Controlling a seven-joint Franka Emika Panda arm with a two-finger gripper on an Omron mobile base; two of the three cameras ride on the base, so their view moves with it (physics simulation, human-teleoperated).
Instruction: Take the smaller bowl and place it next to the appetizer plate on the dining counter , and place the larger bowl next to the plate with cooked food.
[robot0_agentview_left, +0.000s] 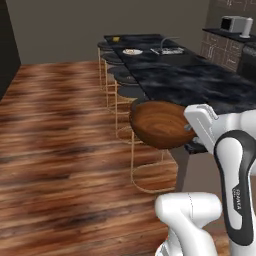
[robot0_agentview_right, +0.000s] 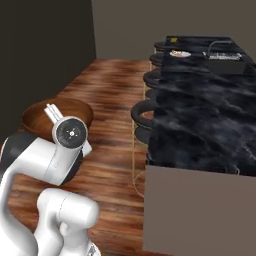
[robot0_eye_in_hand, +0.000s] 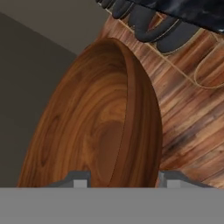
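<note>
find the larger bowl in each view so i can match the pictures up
Left base view: the larger bowl sits right of centre, at the arm's hand, in front of the stools.
Right base view: left of centre, behind the arm's wrist.
Hand view: centre, seen edge-on, rim between the fingertips.
Shared landmark: the dining counter with its stools.

larger bowl (robot0_agentview_left: 160, 123) near end of dining counter (robot0_agentview_left: 200, 80), above floor left of its stools, plate with cooked food (robot0_agentview_left: 132, 51) at far end
</note>
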